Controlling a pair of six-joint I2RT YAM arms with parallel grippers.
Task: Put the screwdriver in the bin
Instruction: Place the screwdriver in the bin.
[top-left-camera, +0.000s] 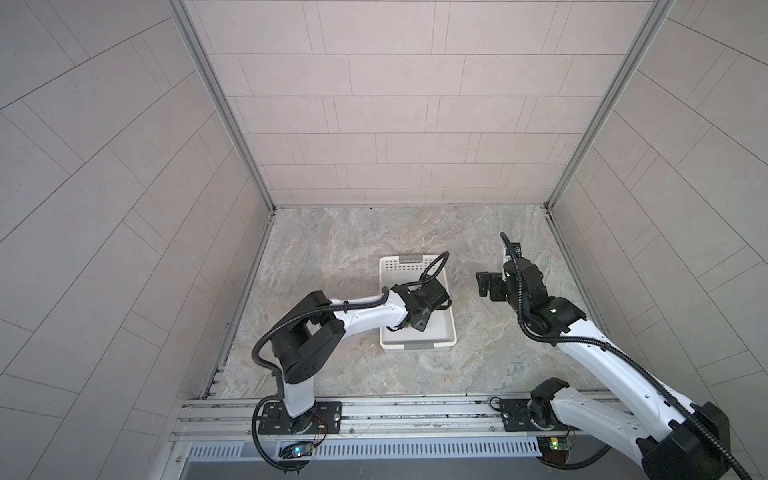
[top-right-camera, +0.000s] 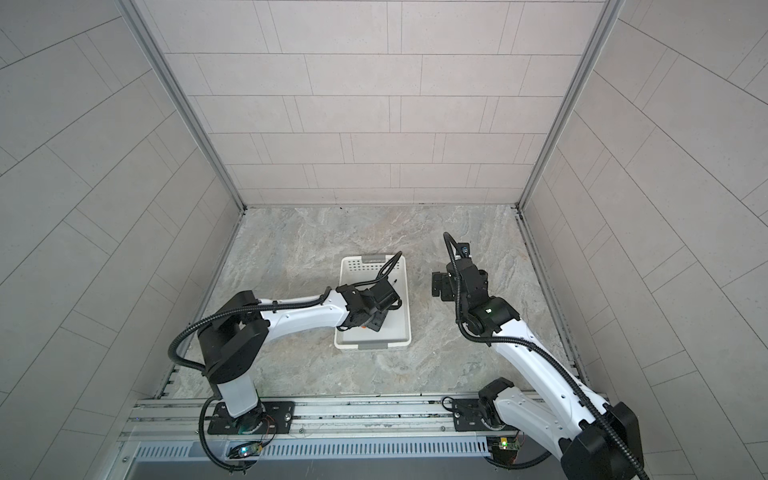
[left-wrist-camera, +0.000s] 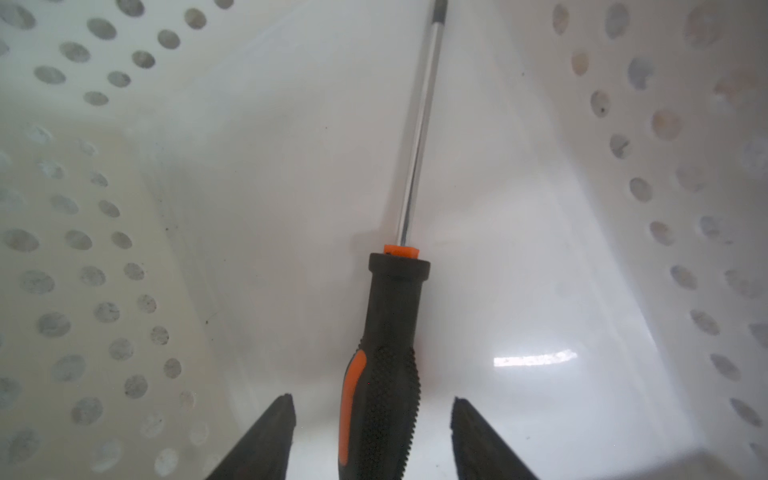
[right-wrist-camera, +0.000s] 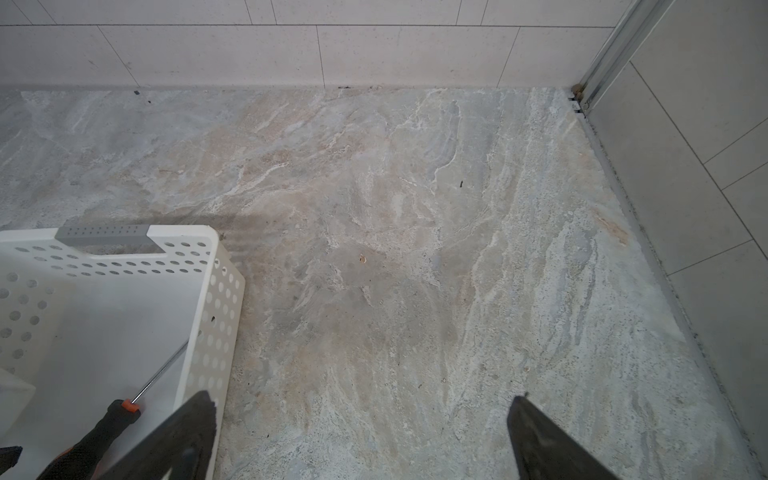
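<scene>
The screwdriver (left-wrist-camera: 390, 332), with a black and orange handle and a bright metal shaft, lies flat on the floor of the white perforated bin (left-wrist-camera: 83, 249). In the left wrist view my left gripper (left-wrist-camera: 372, 401) is open. Its two fingers stand on either side of the handle with a gap on each side. In both top views the left arm reaches over the bin (top-left-camera: 440, 332) and hides most of the screwdriver. My right gripper (right-wrist-camera: 361, 397) is open and empty over the stone floor just right of the bin (right-wrist-camera: 208, 299). The right wrist view also shows the screwdriver (right-wrist-camera: 112, 424) inside the bin.
The bin sits mid-floor on a grey stone surface (top-left-camera: 332, 249). Tiled walls enclose the back and both sides. A metal rail (top-left-camera: 415, 411) with both arm bases runs along the front edge.
</scene>
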